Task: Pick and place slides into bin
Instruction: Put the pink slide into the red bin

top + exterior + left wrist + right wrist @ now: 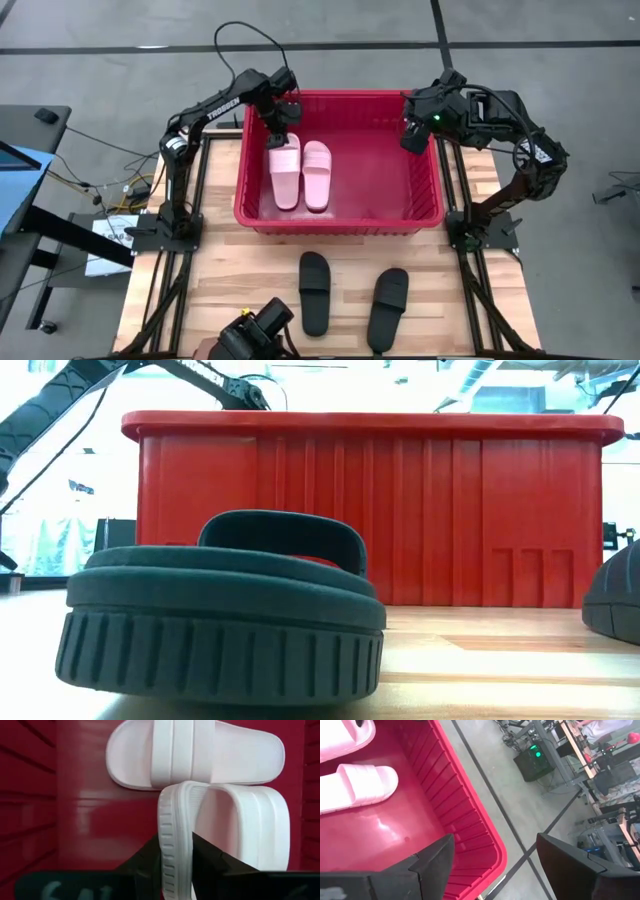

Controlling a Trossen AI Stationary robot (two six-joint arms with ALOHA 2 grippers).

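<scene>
The red bin [340,215] stands at the table's far middle and also shows in the low view [450,510]. Two pale pink slides lie inside it, side by side: the left one [285,175] and the right one [317,175]. My left gripper [279,132] is over the bin's far left part, shut on the left pink slide [240,830]. My right gripper [414,137] is open and empty above the bin's far right corner [492,855]. Two black slides [315,290] [388,305] rest sole down on the table in front of the bin. My left gripper pinches the left pink slide's sole edge [175,845] at its far end between the two fingers [150,865]. The fingers come from above, pointing down into the bin. The slide reaches toward the bin's near wall; whether its near end rests on the floor I cannot tell.
The bin's right half floor [385,180] is bare. Bare wooden table [450,290] lies to the right of the black slides. A dark camera mount [250,335] sits at the near edge. One black slide [220,615] stands close before the low camera.
</scene>
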